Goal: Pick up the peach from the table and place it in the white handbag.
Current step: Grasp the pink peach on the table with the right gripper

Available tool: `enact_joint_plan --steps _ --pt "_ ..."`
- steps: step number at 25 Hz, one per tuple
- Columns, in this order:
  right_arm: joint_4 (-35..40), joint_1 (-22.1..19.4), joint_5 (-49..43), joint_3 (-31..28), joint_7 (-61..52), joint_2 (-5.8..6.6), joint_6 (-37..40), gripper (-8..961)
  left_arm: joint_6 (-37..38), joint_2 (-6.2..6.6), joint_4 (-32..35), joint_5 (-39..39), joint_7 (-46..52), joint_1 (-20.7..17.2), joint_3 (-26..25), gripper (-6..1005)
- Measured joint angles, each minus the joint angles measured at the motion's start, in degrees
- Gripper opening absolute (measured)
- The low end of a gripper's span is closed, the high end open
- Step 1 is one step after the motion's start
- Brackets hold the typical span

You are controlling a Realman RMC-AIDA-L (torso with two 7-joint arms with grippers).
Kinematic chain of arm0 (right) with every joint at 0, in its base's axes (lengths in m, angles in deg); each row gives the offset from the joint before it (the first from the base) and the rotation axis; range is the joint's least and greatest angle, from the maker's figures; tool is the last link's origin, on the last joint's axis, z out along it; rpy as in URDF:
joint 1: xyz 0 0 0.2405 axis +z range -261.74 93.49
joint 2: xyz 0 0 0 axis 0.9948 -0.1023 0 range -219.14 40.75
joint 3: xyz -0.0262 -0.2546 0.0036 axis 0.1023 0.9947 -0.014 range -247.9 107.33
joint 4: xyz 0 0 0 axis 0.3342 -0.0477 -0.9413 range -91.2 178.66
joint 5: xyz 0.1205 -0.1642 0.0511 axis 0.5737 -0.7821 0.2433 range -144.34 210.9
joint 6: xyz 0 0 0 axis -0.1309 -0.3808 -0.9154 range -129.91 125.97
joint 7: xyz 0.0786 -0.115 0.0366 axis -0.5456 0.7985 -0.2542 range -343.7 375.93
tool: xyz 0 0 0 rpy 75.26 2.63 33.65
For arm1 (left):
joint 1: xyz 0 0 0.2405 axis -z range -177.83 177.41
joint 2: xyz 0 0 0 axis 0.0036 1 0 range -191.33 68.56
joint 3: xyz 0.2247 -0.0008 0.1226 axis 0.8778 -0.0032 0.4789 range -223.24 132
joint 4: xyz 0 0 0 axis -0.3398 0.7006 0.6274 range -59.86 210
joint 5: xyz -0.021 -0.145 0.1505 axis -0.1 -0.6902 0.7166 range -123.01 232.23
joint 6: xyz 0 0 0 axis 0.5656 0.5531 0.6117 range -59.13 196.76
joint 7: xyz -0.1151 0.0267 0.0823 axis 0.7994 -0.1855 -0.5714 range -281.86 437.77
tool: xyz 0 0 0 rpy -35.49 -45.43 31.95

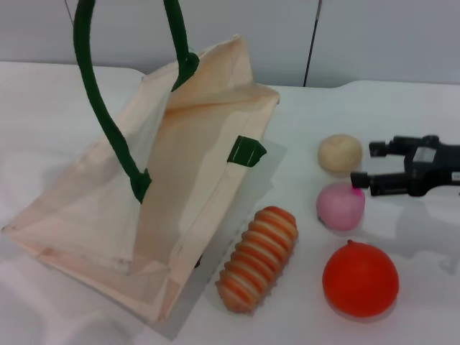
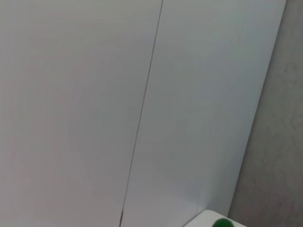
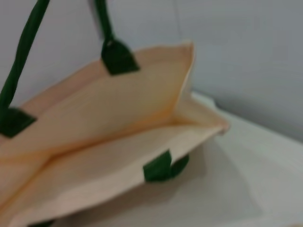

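This looks like a robot test lab rather than a home: a plain white worktop [image 1: 65, 100] stands against bare pale-grey wall panels [image 1: 374, 36] with a thin dark seam. Beside the white handbag [image 1: 180, 187], soft toy foods are laid out as props, among them a striped bread roll [image 1: 259, 257] and an orange ball [image 1: 359, 279]. Beyond them, a black robot tool [image 1: 363, 164] reaches in.

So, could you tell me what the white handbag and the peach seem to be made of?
The white handbag looks like matte cream cloth: it creases and sags, with dark green rope-like handles. The peach looks like smooth soft foam or rubber, pale pink without gloss; which one is unclear.
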Motion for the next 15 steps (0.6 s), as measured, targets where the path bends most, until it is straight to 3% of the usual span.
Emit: enact_joint_plan --steps 6,8,10,15 --pt "-0.5 2.2 -6.5 0.0 -1.5 -1.50 0.8 897 -0.1 0.00 0.1 0.0 0.0 0.0 0.0 160" --pt "-0.5 3.0 -7.2 0.1 -1.5 -2.24 1.8 897 -0.1 0.00 0.2 0.0 0.0 0.0 0.0 162" --pt "-0.5 4.3 -9.9 0.1 -1.7 -3.73 4.2 897 -0.2 0.00 0.3 0.0 0.0 0.0 0.0 164" --pt "-0.6 5.5 -14.7 0.1 -3.3 -5.37 8.0 897 -0.2 0.00 0.4 0.0 0.0 0.1 0.0 168"
